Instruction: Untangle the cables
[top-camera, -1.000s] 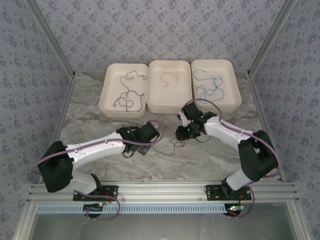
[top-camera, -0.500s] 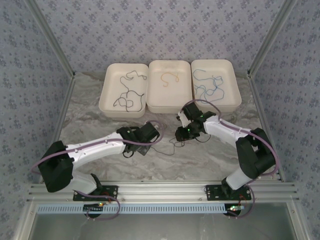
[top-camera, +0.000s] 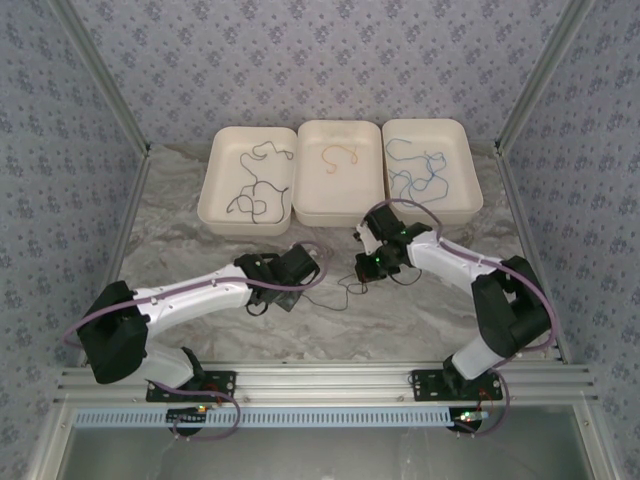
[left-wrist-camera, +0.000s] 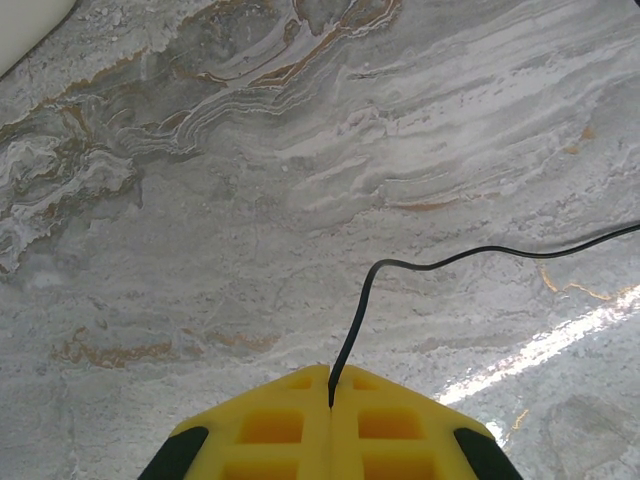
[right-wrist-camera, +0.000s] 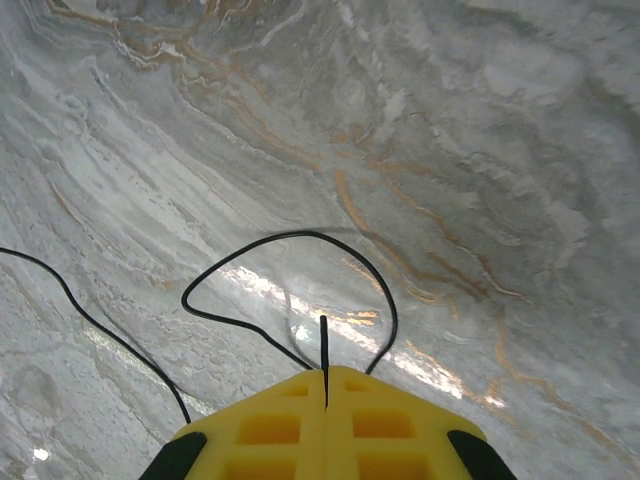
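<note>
While the overhead view looks down on the counter (top-camera: 190, 250), three white trays stand side by side along its far edge; the left tray (top-camera: 206, 192) holds a dark cable (top-camera: 262, 185), the middle tray (top-camera: 340, 214) an orange cable (top-camera: 338, 155), the right tray (top-camera: 472, 190) a blue cable (top-camera: 420, 175); near the counter's middle the left pincer (top-camera: 300, 290) and the right pincer (top-camera: 359, 279) face each other, a loose black cable (top-camera: 340, 299) sagging between them onto the marble.

On the left wrist view, the left pincer (left-wrist-camera: 330, 395) is closed, yellow pads (left-wrist-camera: 270, 425) clamped on the loose black cable (left-wrist-camera: 365, 290) — it leaves the seam, bends and trails away across the counter.

On the right wrist view, the right pincer (right-wrist-camera: 325, 385) is likewise closed on the loose black cable (right-wrist-camera: 290, 238); a short end pokes out of the seam, and a loop lies on the counter just ahead.
</note>
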